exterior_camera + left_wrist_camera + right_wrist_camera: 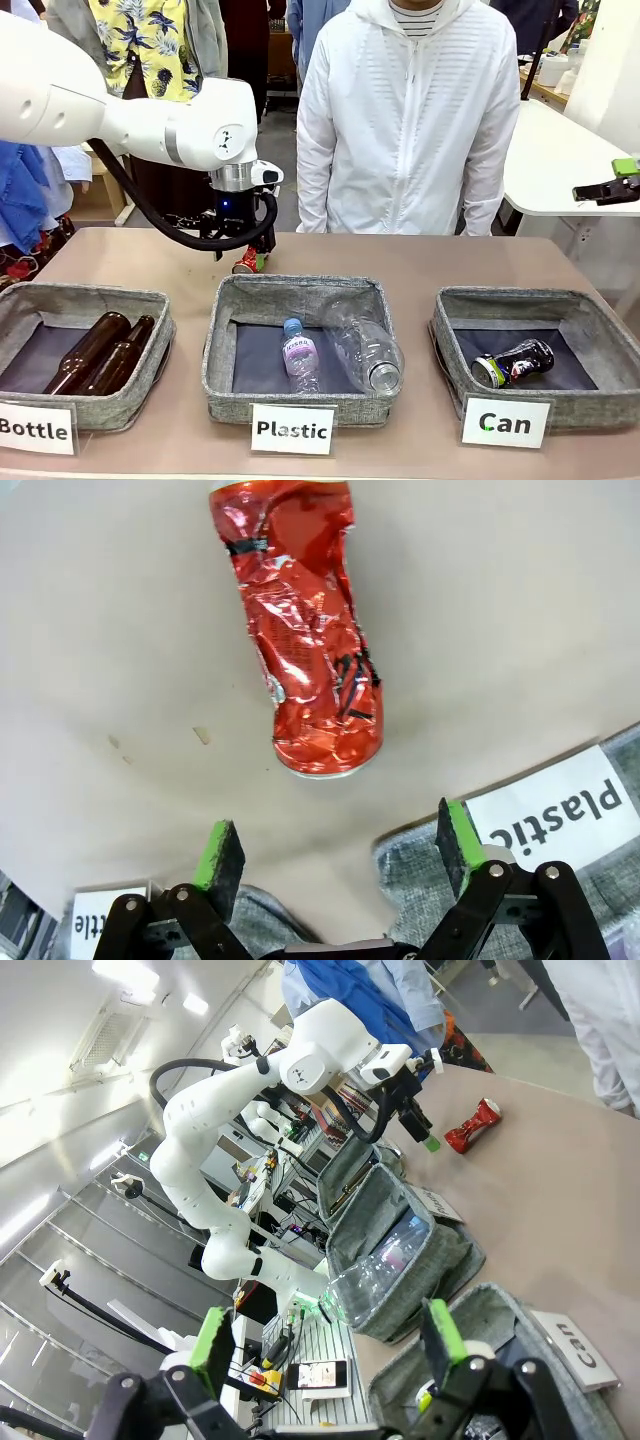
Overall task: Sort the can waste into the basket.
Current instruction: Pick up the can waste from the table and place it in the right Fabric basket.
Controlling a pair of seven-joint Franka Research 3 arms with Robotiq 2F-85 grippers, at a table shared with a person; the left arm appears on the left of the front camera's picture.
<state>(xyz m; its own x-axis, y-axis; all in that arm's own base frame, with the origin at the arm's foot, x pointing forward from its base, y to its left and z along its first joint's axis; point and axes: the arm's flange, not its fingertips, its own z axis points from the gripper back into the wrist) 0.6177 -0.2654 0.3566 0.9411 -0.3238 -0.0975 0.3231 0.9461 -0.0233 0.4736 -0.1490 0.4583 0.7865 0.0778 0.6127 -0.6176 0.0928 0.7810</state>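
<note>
A crushed shiny red can [246, 265] [305, 630] lies on the table behind the middle basket. My left gripper [240, 250] [338, 850] hangs just above it, open, with its green pads [220, 852] short of the can and nothing between them. A dark crushed can [515, 362] with a green and silver end lies inside the grey basket [450, 340] carded "Can" at the right. My right gripper [608, 188] [328, 1340] is raised at the far right, open and empty. From its wrist view the red can [472, 1127] and the "Can" basket [470, 1345] show.
The middle grey basket [222, 340], carded "Plastic", holds clear plastic bottles [365, 345]. At the left, a basket [20, 300] carded "Bottle" holds brown glass bottles [100, 350]. A person in a white jacket [410, 120] stands at the far edge.
</note>
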